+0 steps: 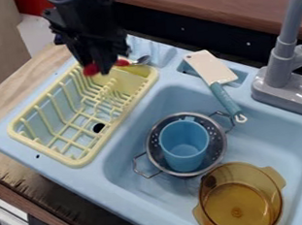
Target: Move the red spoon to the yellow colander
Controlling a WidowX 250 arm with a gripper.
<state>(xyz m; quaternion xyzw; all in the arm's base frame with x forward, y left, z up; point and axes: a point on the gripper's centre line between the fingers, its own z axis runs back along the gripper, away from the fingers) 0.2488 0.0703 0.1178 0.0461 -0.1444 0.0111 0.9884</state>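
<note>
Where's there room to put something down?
Bare: sink floor between the steel strainer, amber pot and faucet; the near half of the yellow rack. Crowded: the rack's far end, by the end effector; mid-sink, where the blue cup stands in the strainer beside the pot.

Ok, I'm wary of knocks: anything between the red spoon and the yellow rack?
Nothing visible: the red spoon is at the far end of the yellow rack; the blue cup is off in the sink.

A light-blue plastic cup (184, 148) sat inside a silver perforated metal bowl (154, 150) in the pale-blue plastic sink (87, 176). A translucent amber pot (238, 208) seemed to touch the bowl. A cream-bladed, blue-handled toy cleaver (210, 67) lay near the grey faucet (281, 64).
</note>
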